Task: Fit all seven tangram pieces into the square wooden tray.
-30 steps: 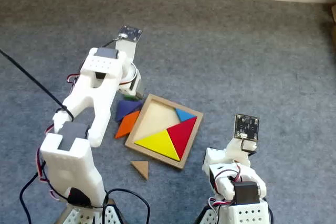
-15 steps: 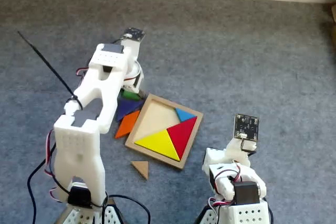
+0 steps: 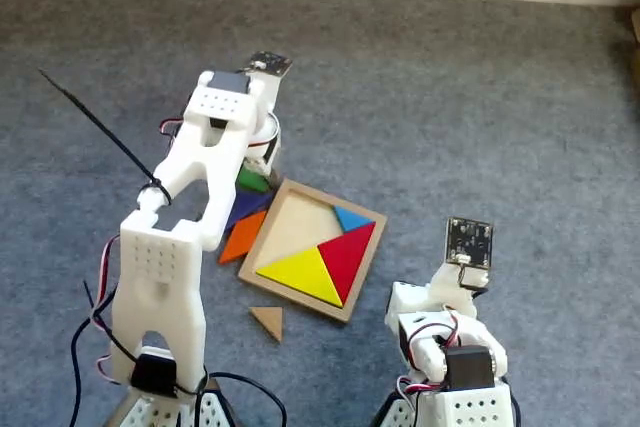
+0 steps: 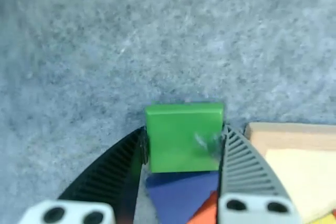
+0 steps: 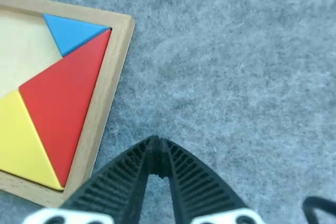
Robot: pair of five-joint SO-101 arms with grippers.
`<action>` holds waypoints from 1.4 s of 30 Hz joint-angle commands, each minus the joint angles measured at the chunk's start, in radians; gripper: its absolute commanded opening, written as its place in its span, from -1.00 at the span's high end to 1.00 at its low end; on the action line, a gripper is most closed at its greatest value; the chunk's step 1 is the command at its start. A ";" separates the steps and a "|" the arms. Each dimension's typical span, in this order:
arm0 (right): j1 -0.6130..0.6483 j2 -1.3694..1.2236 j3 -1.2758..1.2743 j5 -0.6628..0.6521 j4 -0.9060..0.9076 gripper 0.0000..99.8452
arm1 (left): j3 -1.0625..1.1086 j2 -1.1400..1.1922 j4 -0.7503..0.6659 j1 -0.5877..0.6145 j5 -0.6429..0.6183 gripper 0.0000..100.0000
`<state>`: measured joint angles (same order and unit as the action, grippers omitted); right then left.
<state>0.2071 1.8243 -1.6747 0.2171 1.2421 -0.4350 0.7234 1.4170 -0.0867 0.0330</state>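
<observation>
The square wooden tray [image 3: 262,230] lies mid-carpet and holds a blue triangle [image 3: 350,218], a red triangle [image 3: 347,255] and a yellow triangle [image 3: 300,275]. At the tray's far left corner, my left gripper [image 4: 184,131] is shut on a green square [image 4: 184,137], which also shows under the arm as the green square [image 3: 252,181]. A dark blue piece [image 4: 176,195] and an orange piece [image 4: 207,211] lie just beneath it, outside the tray rim [image 4: 283,129]. My right gripper [image 5: 157,153] is shut on nothing, over carpet near the tray rim [image 5: 113,82].
A tan wooden triangle [image 3: 267,321] lies on the carpet in front of the tray. The dark blue piece [image 3: 243,207] and orange piece [image 3: 240,239] rest against the tray's left side. The right arm's base [image 3: 445,347] stands at the near right.
The left arm has come down slightly, and its gripper has closed on the green square. The right arm has not moved.
</observation>
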 commanded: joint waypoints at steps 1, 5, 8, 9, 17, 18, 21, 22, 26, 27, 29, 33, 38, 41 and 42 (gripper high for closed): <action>0.007 0.022 -0.154 0.009 0.008 0.99 | -0.019 -0.119 0.018 -0.027 -0.041 0.81; 0.007 0.022 -0.154 0.009 0.008 0.99 | 0.064 -0.182 0.009 -0.050 -0.038 0.81; 0.007 0.022 -0.154 0.009 0.008 0.99 | 0.127 -0.252 -0.002 -0.084 -0.038 0.81; 0.007 0.022 -0.154 0.009 0.008 0.99 | 0.150 -0.282 -0.008 -0.097 -0.038 0.81; 0.010 0.022 -0.154 0.009 0.008 0.99 | 0.453 -0.470 -0.184 -0.243 0.054 0.82; 0.010 0.022 -0.154 0.009 0.008 0.99 | 0.479 -0.483 -0.207 -0.254 0.081 0.82; 0.010 0.022 -0.154 0.009 0.008 0.99 | 0.522 -0.501 -0.247 -0.265 0.141 0.81; 0.010 0.022 -0.154 0.009 0.008 0.99 | 0.522 -0.501 -0.249 -0.266 0.161 0.81; 0.010 0.022 -0.154 0.009 0.008 0.99 | 0.529 -0.501 -0.252 -0.306 0.227 0.81; 0.010 0.022 -0.154 0.009 0.008 0.99 | 0.529 -0.501 -0.253 -0.323 0.239 0.81; 0.010 0.022 -0.154 0.009 0.008 0.99 | 0.529 -0.501 -0.249 -0.355 0.269 0.81; 0.010 0.022 -0.154 0.009 0.008 0.99 | 0.530 -0.501 -0.247 -0.398 0.304 0.76; 0.010 0.022 -0.154 0.009 0.008 0.99 | 0.530 -0.501 -0.219 -0.383 0.301 0.54; 0.010 0.022 -0.154 0.009 0.008 0.99 | 0.530 -0.503 -0.219 -0.366 0.301 0.53; 0.010 0.022 -0.154 0.009 0.008 0.99 | 0.530 -0.503 -0.219 -0.366 0.301 0.53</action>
<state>0.2071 1.8243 -1.6747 0.2171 1.2421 0.1005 0.2862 1.1868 -0.4672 0.3230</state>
